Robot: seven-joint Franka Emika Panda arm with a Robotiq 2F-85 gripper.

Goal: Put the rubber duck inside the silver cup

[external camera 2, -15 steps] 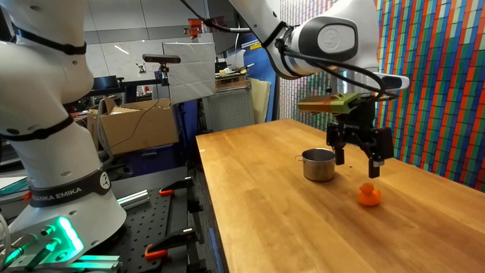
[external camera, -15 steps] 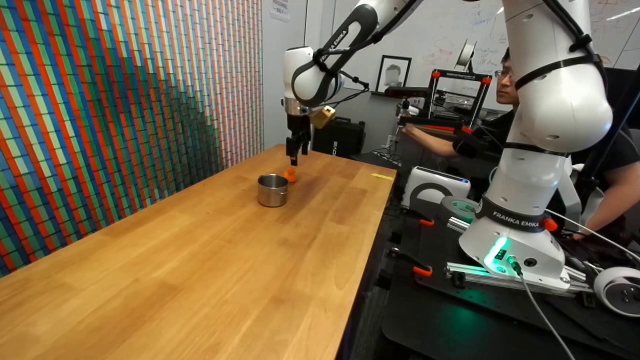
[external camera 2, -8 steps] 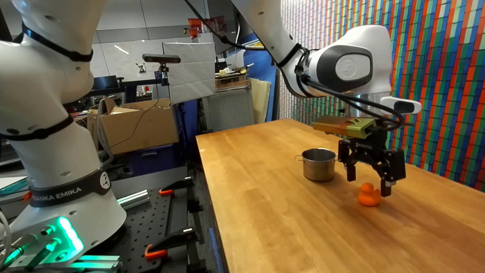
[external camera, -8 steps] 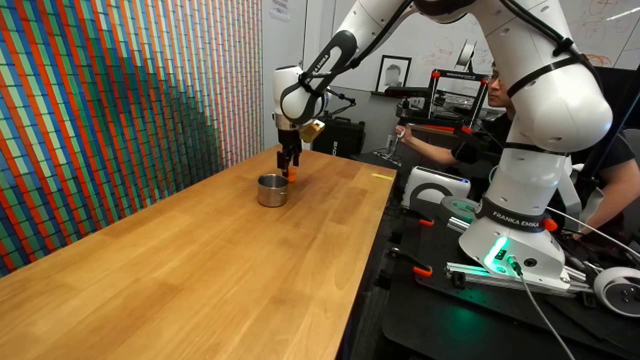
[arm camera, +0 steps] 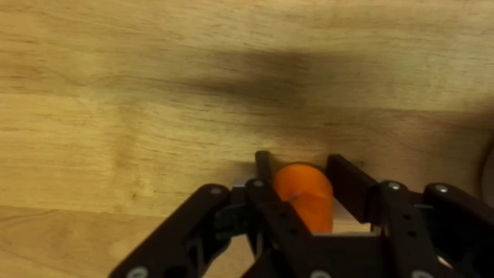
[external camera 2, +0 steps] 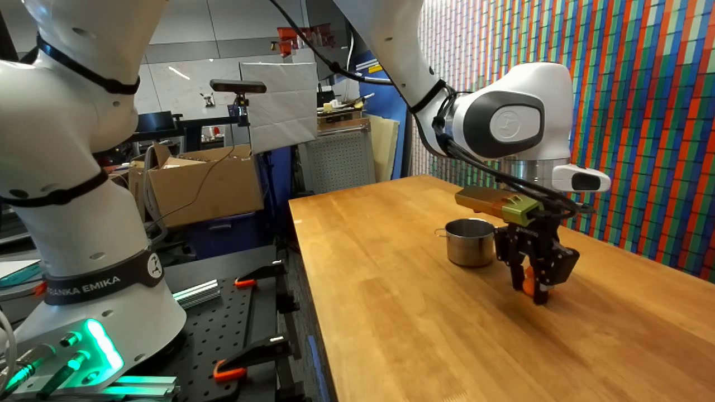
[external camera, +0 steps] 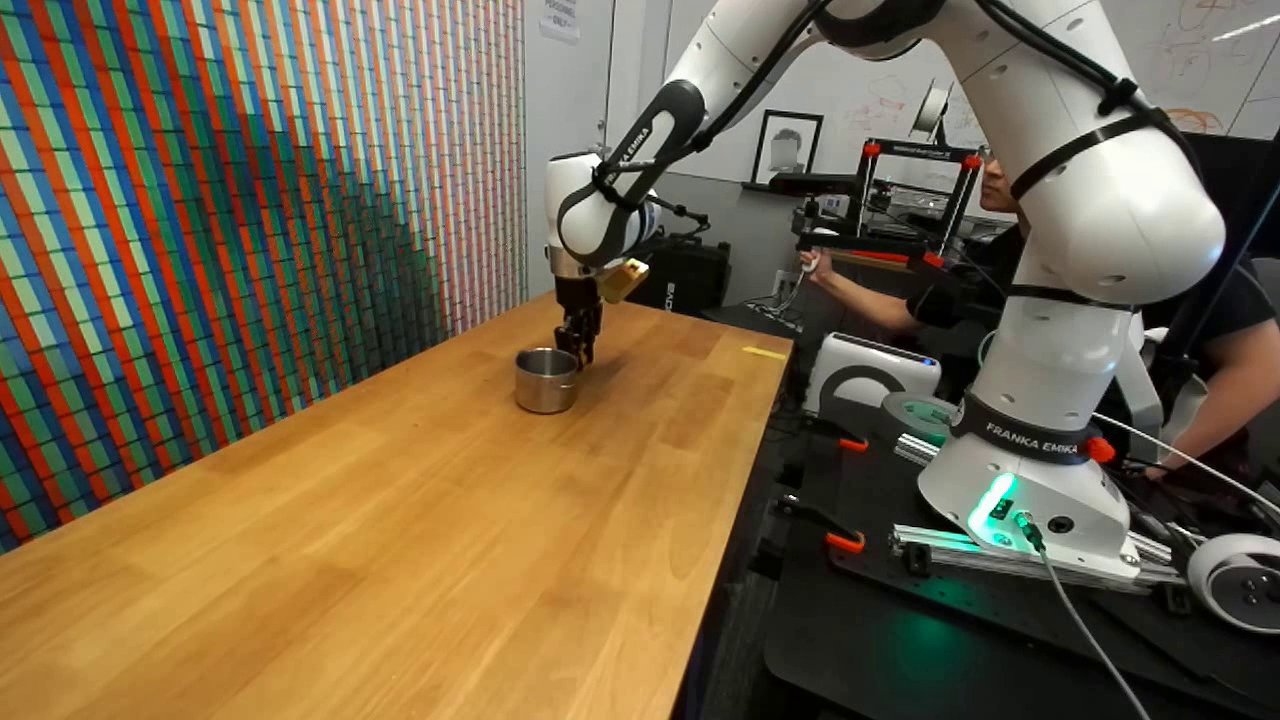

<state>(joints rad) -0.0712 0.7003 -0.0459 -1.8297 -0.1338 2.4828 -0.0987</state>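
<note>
The orange rubber duck (arm camera: 303, 185) sits between the two fingers of my gripper (arm camera: 298, 157), which has shut on it at table level. In an exterior view, orange parts of the duck (external camera 2: 528, 283) show around the dark fingers of the gripper (external camera 2: 529, 293); elsewhere the gripper (external camera: 576, 358) hides it. Close beside them stands the silver cup (external camera 2: 470, 243), upright, its open top showing in both exterior views. From the far camera angle the cup (external camera: 545, 382) partly overlaps the gripper. Only a dark sliver of the cup (arm camera: 489, 175) enters the wrist view at the right edge.
The wooden table (external camera: 450, 520) runs along a colourful tiled wall (external camera: 250, 200). Small thin handles stick out from the cup's sides. Black clamps with orange tips (external camera 2: 230, 373) sit by the robot's base. A person (external camera: 880, 305) is behind the arm.
My gripper has come down from above the table to the duck, and its fingers have gone from wide open to shut around it. The cup stays in place.
</note>
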